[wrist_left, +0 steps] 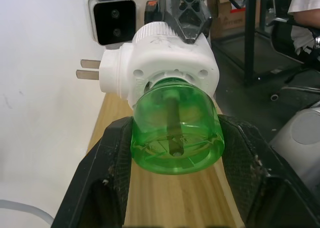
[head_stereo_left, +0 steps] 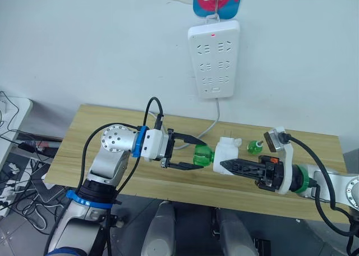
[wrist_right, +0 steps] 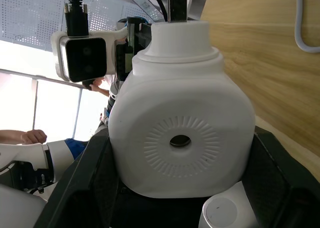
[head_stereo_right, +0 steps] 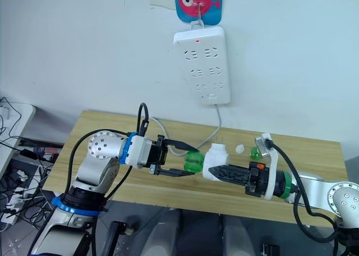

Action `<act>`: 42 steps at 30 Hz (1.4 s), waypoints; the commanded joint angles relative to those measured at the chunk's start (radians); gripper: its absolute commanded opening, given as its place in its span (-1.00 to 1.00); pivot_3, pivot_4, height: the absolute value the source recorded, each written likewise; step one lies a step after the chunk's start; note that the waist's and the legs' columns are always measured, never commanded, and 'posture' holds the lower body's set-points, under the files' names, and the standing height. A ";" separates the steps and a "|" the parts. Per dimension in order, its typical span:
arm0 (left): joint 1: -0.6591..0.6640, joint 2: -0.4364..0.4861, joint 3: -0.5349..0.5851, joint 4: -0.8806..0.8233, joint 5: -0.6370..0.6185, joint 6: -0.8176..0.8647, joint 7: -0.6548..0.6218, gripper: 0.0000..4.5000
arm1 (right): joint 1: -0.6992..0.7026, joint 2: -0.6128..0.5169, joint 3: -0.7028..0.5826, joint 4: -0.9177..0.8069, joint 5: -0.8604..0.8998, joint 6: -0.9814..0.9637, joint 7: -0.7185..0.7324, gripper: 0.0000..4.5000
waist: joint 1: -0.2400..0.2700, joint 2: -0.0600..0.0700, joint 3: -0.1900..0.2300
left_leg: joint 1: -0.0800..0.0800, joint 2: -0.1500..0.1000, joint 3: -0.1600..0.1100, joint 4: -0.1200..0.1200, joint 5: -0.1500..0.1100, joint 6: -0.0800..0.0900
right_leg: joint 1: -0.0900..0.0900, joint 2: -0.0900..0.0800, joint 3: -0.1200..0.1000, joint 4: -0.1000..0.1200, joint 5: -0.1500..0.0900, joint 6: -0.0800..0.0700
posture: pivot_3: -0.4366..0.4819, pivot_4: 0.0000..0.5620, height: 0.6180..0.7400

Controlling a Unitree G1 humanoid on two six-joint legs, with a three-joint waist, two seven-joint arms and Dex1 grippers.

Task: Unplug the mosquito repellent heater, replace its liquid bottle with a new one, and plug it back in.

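Over the table (head_stereo_left: 101,172), the right gripper (head_stereo_left: 227,166) pinches the heater (head_stereo_left: 226,150). The left gripper's (head_stereo_left: 197,153) fingers (wrist_left: 107,173) are spread around its green bottle (wrist_left: 175,133), the plug prongs bare.

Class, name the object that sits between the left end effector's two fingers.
In the left wrist view, the green liquid bottle, still attached to the white heater, sits between the left end effector fingers.
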 commanded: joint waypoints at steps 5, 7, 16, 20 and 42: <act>0.046 -0.121 -0.063 -0.021 -0.016 -0.128 0.007 -0.01 | -0.020 -0.023 0.022 -0.086 0.082 -0.002 -0.017 0.31 | -0.001 0.000 0.000 | 0.000 0.000 0.000 0.000 0.000 0.000 | 0.000 0.000 0.000 0.000 0.000 0.000 | 0.46 0.21 1.00; 0.059 -0.148 -0.066 0.002 -0.018 -0.185 -0.006 -0.01 | -0.015 -0.047 0.015 -0.100 0.082 0.000 -0.012 0.31 | -0.002 0.000 0.000 | 0.000 0.000 0.000 0.000 0.000 0.000 | 0.000 0.000 0.000 0.000 0.000 0.000 | 0.43 0.21 1.00; 0.088 -0.220 -0.093 0.030 0.006 -0.242 0.040 -0.01 | 0.027 -0.117 -0.003 -0.180 0.082 -0.056 -0.043 0.31 | -0.003 0.000 0.000 | 0.000 0.000 0.000 0.001 0.000 0.000 | 0.000 0.000 0.000 0.000 0.000 0.000 | 0.37 0.19 1.00; 0.108 -0.218 -0.099 0.011 0.001 -0.241 0.034 -0.01 | 0.053 -0.150 -0.006 -0.204 0.082 -0.083 -0.037 0.31 | -0.003 0.000 0.000 | 0.000 0.000 0.000 0.001 0.000 0.000 | 0.000 0.000 0.000 0.000 0.000 0.000 | 0.37 0.17 1.00; 0.108 -0.254 -0.103 0.025 -0.016 -0.239 0.023 -0.01 | 0.114 -0.297 -0.041 -0.221 0.082 -0.113 0.115 0.63 | -0.002 0.000 0.000 | 0.000 0.000 0.000 0.001 0.000 0.000 | 0.000 0.000 0.000 0.000 0.000 0.000 | 0.35 0.12 1.00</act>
